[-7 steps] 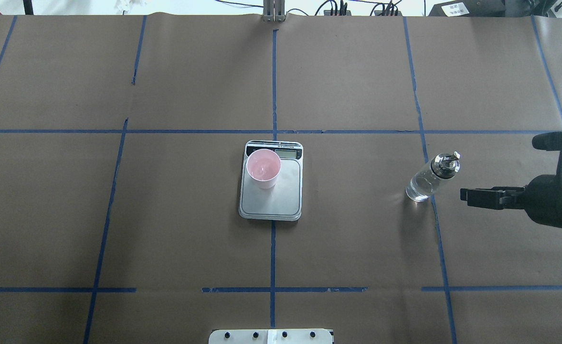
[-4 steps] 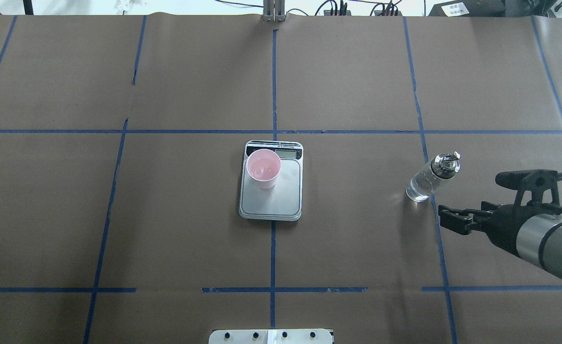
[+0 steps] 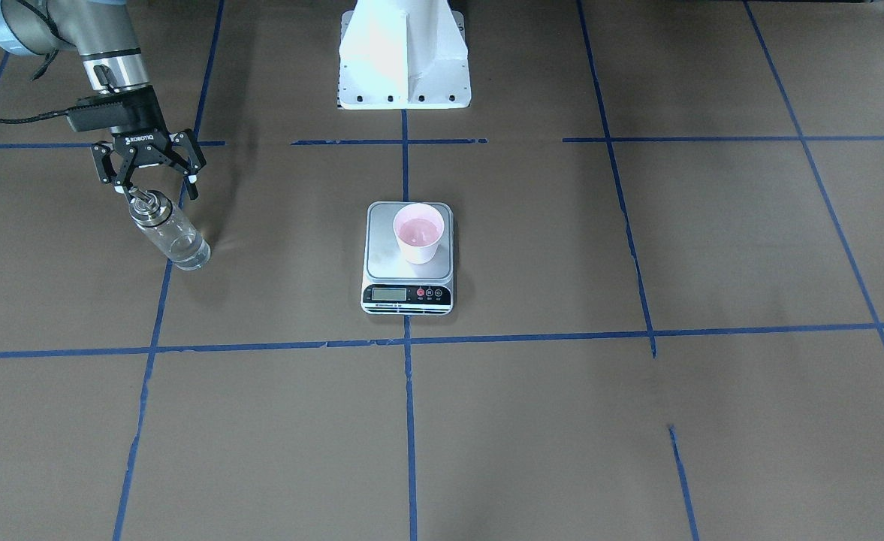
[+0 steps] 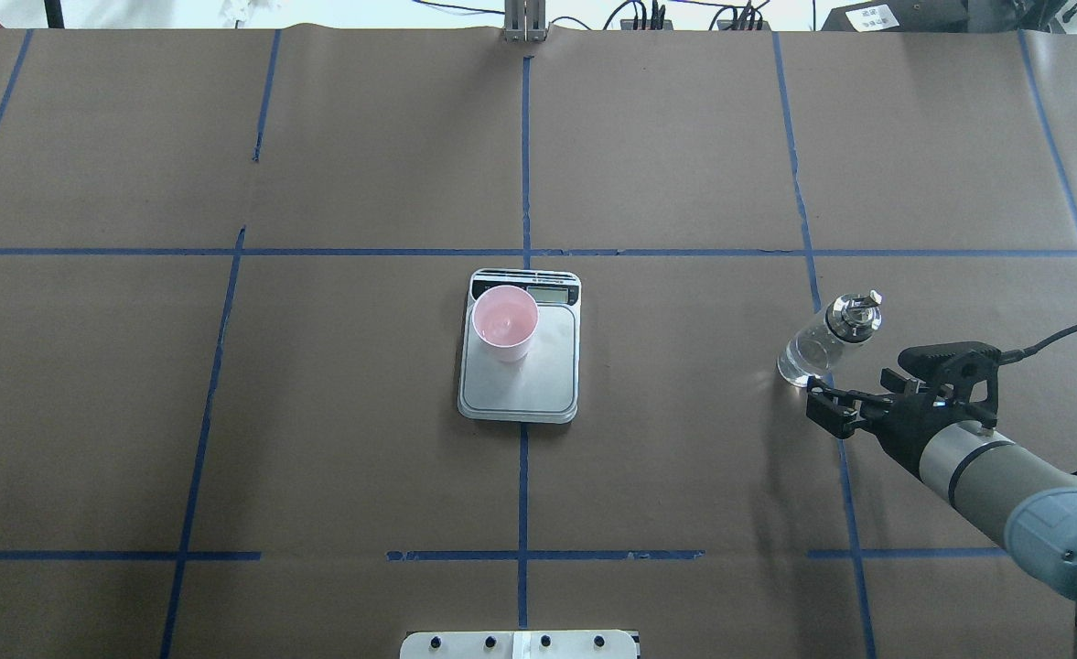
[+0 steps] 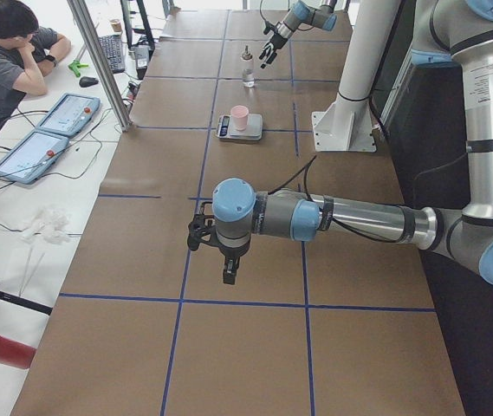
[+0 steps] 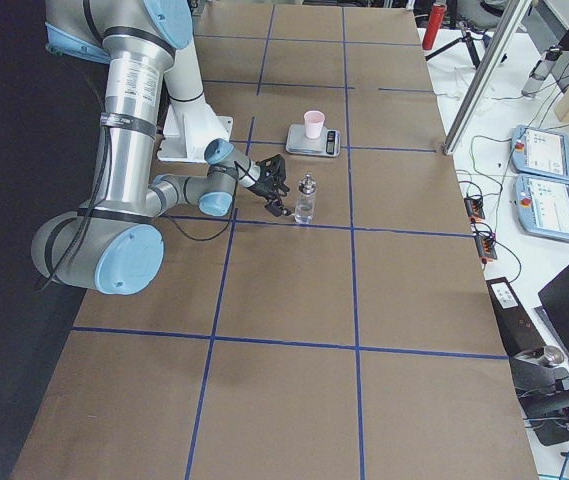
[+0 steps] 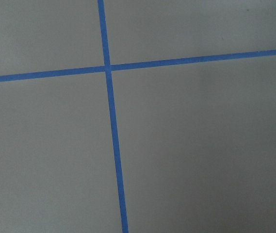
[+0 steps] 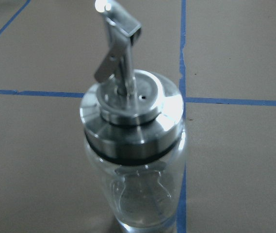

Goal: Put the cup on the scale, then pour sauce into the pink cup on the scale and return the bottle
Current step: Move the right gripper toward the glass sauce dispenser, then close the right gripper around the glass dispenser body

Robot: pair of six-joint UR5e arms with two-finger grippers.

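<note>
- I counted one small pale pink paper cup (image 4: 505, 322), one flat kitchen scale with a square steel platform (image 4: 520, 389) and one clear glass cylindrical bottle (image 4: 826, 340).
- The cup stood upright on the platform's corner nearest the display, pink inside. I could not tell whether any liquid lay in it.
- The bottle stood upright on the table, well apart from the scale on my right side. It had a silver metal collar and a small pour spout on top.
- My right gripper (image 3: 155, 184) hung just beside the bottle with its fingers spread wide — not touching the glass.
- My left gripper (image 5: 228, 270) pointed down over bare paper, its fingers spread wide.
- The brown paper table cover (image 4: 684, 137) was crossed by blue tape lines (image 4: 525, 165) — and one seated person (image 5: 8, 52) leaned at a side desk.
</note>
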